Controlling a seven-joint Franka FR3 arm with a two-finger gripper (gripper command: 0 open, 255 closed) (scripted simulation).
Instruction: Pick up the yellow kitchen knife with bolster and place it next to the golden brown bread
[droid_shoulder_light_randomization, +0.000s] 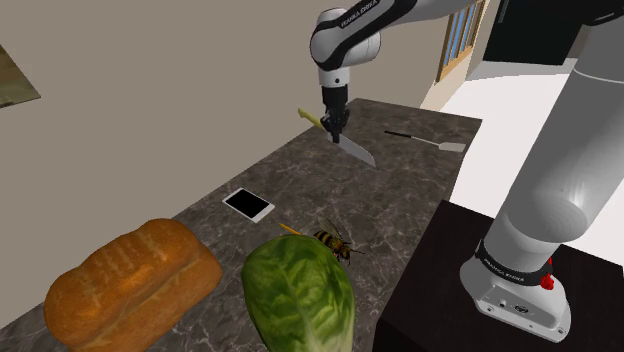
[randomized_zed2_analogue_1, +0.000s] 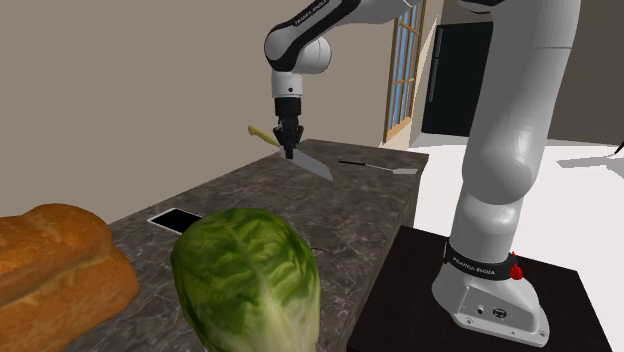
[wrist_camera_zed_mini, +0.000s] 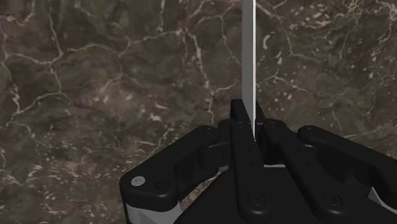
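While the black gripper (droid_shoulder_light_randomization: 335, 128) hung over the far end of the dark marbled counter (droid_shoulder_light_randomization: 300, 180), its fingers were clamped tight on the knife (droid_shoulder_light_randomization: 356, 149), close to where the yellow handle met the grey blade. The knife was held above the stone, its blade sloping down toward the shoulder view's right and its handle jutting the other way. The golden brown bread (droid_shoulder_light_randomization: 135, 280) lay well apart at the counter's near end, just beside a green lettuce (droid_shoulder_light_randomization: 298, 295) and a bee (droid_shoulder_light_randomization: 333, 241). A black-faced phone (droid_shoulder_light_randomization: 247, 204) lay between bread and gripper.
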